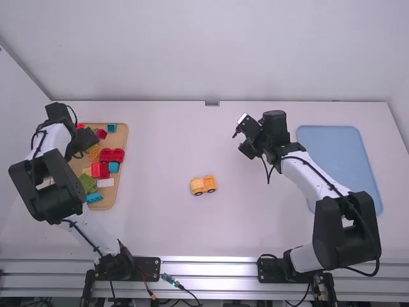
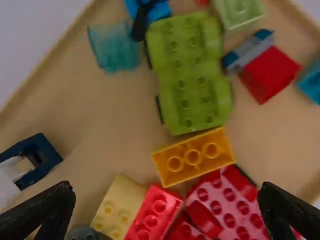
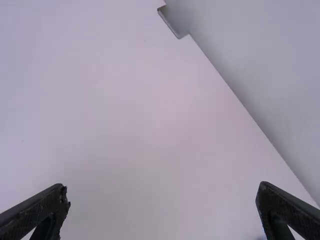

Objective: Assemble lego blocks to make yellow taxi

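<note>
Taxi build [image 1: 203, 185] mid-bench, slightly toward near edge.
Left end effector [image 2: 166, 192] spread over tray [image 2: 115, 135]; right end effector [image 3: 162, 186] spread too. If you want orange brick [image 2: 194, 156], square up first, mind adjacent red block [image 2: 222, 200].

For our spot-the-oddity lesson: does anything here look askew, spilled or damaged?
One orange brick on the wooden tray lies upside down, its hollow underside facing up. Nothing looks spilled or broken.

Under soft light, a plain pale wall [image 1: 211, 51] rises behind the white bench [image 1: 153, 224], with 1 small grey bracket [image 1: 212, 103] at its far edge and grooved metal railing [image 1: 211, 270] along its near edge.
</note>
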Robot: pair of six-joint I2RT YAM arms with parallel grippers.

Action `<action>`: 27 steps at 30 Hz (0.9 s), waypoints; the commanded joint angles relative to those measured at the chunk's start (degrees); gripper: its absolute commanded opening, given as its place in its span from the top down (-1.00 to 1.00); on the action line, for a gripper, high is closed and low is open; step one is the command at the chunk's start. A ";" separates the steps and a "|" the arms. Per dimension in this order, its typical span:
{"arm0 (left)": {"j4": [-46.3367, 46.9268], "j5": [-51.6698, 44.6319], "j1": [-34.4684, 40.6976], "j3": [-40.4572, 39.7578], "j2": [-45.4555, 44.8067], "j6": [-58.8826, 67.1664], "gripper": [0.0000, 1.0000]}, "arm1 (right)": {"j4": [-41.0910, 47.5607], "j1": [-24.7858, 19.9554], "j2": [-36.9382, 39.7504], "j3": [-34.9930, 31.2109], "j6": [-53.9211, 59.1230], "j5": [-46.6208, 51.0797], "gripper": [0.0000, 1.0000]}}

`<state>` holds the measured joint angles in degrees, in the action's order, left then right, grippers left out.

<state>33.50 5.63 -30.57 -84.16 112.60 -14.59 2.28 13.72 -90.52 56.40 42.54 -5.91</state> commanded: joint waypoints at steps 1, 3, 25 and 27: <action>-0.07 -3.10 -1.03 1.68 2.75 -1.06 -0.93 | -0.13 0.02 1.03 1.49 1.01 -0.50 -0.99; -1.09 -3.06 -1.36 2.93 2.97 -0.89 -0.72 | -0.11 0.04 1.03 1.49 0.96 -0.26 -0.99; -3.98 5.35 -1.64 7.54 2.97 2.04 -0.96 | 0.85 -0.50 1.03 1.40 0.96 -1.79 -0.98; -3.78 5.99 -1.60 7.19 2.97 1.58 -0.94 | 1.27 -0.61 1.03 1.40 0.98 -1.79 -0.98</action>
<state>29.41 9.63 -32.18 -76.64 115.39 -14.13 3.40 13.28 -90.52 56.40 43.70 -7.14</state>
